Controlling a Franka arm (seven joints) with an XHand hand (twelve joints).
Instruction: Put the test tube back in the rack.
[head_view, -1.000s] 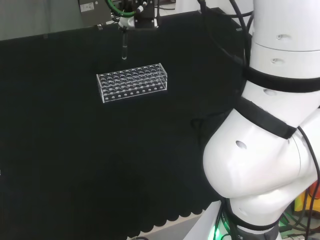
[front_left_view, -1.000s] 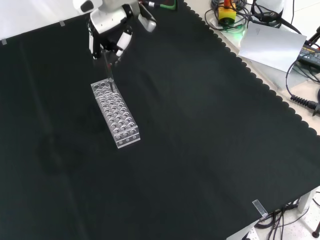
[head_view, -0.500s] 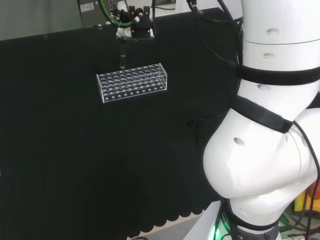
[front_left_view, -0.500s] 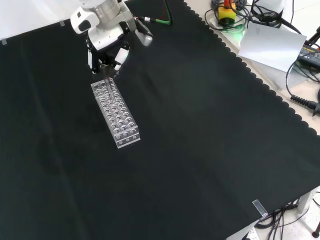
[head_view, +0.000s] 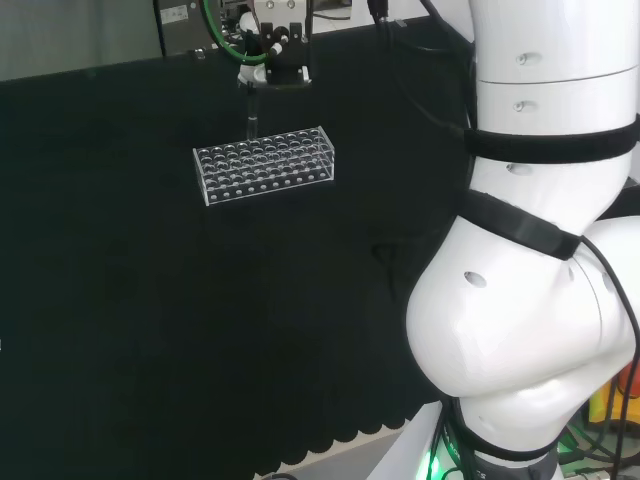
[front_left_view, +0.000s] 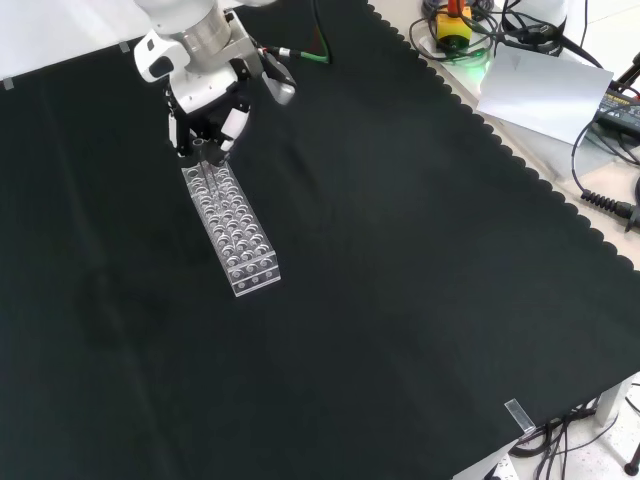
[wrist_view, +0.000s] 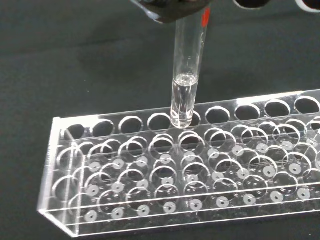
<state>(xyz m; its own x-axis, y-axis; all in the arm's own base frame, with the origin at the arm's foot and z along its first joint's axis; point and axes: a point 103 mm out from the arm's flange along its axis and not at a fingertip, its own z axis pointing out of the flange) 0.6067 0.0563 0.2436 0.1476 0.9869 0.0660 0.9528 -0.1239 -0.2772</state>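
Observation:
A clear plastic rack (head_view: 264, 165) (front_left_view: 231, 228) (wrist_view: 180, 170) with several rows of round holes lies on the black cloth. The hand (head_view: 272, 55) (front_left_view: 203, 92) hangs over the rack's far edge in the head view, its fingers (wrist_view: 172, 9) pinched on the top of a clear test tube (wrist_view: 186, 75) (head_view: 251, 112). The tube stands upright and holds a little clear liquid at its bottom. Its rounded tip hovers above the rack, not yet at a hole, in the wrist view.
In the front view, cables, a yellow and red device (front_left_view: 452, 22) and a grey sheet (front_left_view: 540, 90) lie beyond the cloth's scalloped edge at the upper right. The arm's white links (head_view: 530, 260) stand at the right of the head view.
The hand has come down with the tube: the tip, earlier well above the rack, now hangs closer above it.

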